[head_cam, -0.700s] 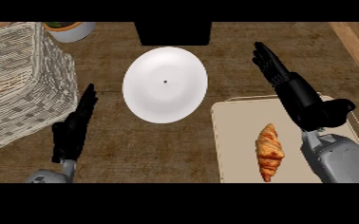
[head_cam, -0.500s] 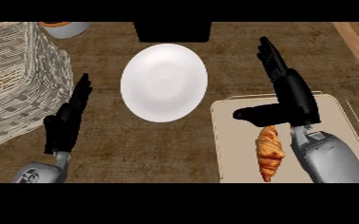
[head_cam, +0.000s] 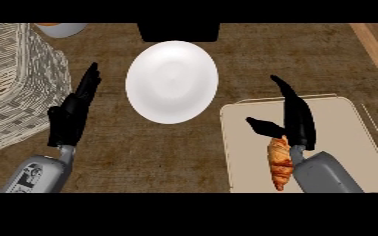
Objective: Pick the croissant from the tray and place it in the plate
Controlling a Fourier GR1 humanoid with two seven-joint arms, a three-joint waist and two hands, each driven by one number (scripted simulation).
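A golden-brown croissant (head_cam: 280, 163) lies lengthwise on the beige tray (head_cam: 336, 125) at the lower right. My right hand (head_cam: 297, 118) hovers over the tray just above the croissant's far end, fingers straight and thumb spread toward the left, holding nothing. The white plate (head_cam: 172, 81) sits on the wooden counter to the left of the tray, bare. My left hand (head_cam: 71, 112) rests open at the left, fingers pointing up, between the plate and a wicker basket.
A pale wicker basket (head_cam: 23, 80) fills the left edge. A black box (head_cam: 179, 31) stands behind the plate, and a bowl (head_cam: 60, 28) with orange contents shows at the top left. A light wood strip (head_cam: 366, 40) runs along the top right.
My right hand has drawn back and down over the tray, closing in on the croissant's far end. The view has shifted a little, so the plate and tray sit slightly higher.
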